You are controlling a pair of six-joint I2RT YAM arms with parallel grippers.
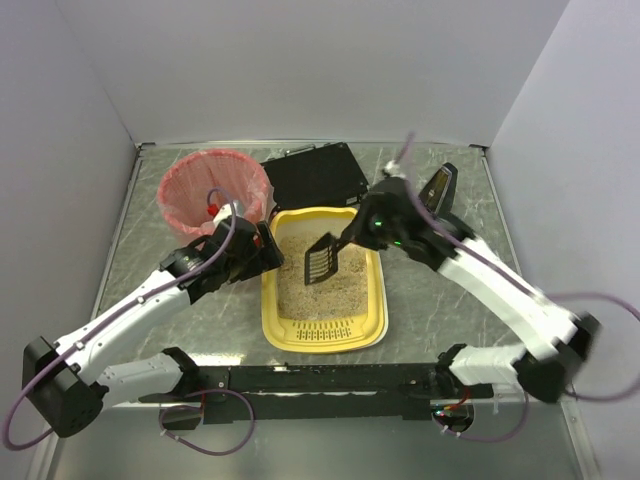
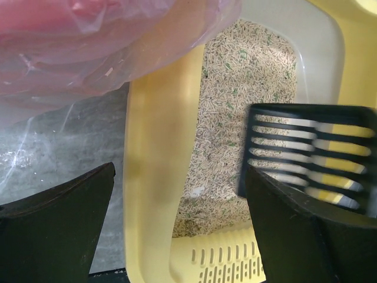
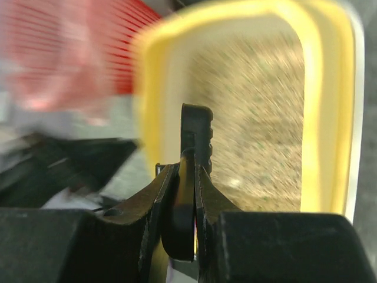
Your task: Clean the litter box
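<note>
The litter box (image 1: 376,292) is a large yellow rectangular tray with rounded corners. It lies flat in the middle of the scene, its long sides running near to far. Beige sandy litter (image 1: 348,285), flecked with small green bits in the left wrist view, covers its floor. A slotted strip (image 1: 325,326) runs across its near end.

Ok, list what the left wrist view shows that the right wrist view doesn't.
Only the left wrist view: the slotted blade of the scoop above the litter, the slotted strip at the end of the litter box, and the open left end effector. Only the right wrist view: the right end effector shut on the scoop's handle, seen edge-on. Both: the yellow litter box, its litter, the scoop and the pink-lined bin.
</note>
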